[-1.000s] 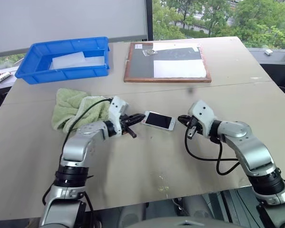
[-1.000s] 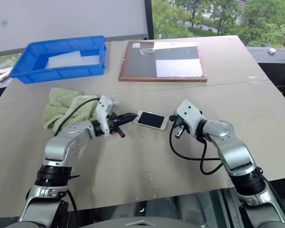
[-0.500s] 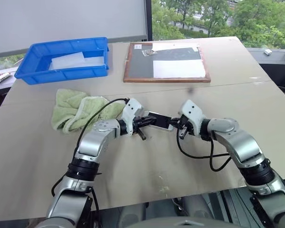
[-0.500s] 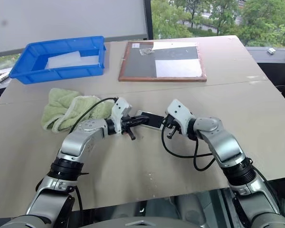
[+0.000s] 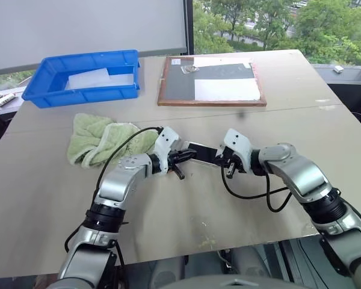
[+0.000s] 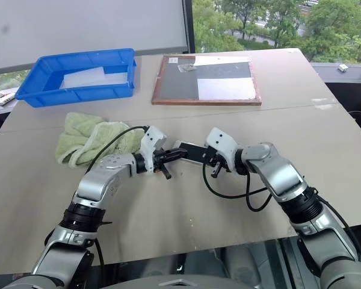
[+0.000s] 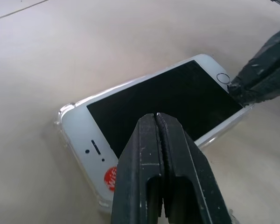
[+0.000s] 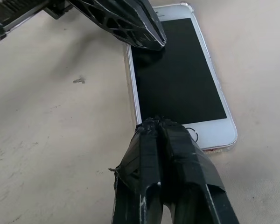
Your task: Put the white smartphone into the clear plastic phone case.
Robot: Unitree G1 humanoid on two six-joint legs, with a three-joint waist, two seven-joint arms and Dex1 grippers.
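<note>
Pressing in from opposite ends, the left gripper (image 5: 189, 156) and the right gripper (image 5: 218, 158) both have their black fingers fully closed with nothing held between them, their tips meeting the white smartphone (image 7: 163, 100) that lies flat, screen up, on the tan table (image 5: 240, 198) near its middle. The phone's long axis runs roughly left to right, so each arm points along it toward the other: the left tip sits over the earpiece end, the right tip at the end with the round home button. Both arms look equally near, which suggests the coming move is a push or press from both ends rather than a pick-up. In the left wrist view, the clear plastic phone case (image 7: 64, 111) shows as a thin see-through rim hugging the phone's corner and long edge, and a small red sticker sits on the white face beside the closed fingers; whether every corner is fully seated cannot be told. The right wrist view shows the home button end and a clear lip beneath it. Farther off on the table lie a green towel (image 5: 96, 139) to the left, a blue bin (image 5: 48, 72) at the far left, and a framed board (image 5: 210, 80) at the far middle.
</note>
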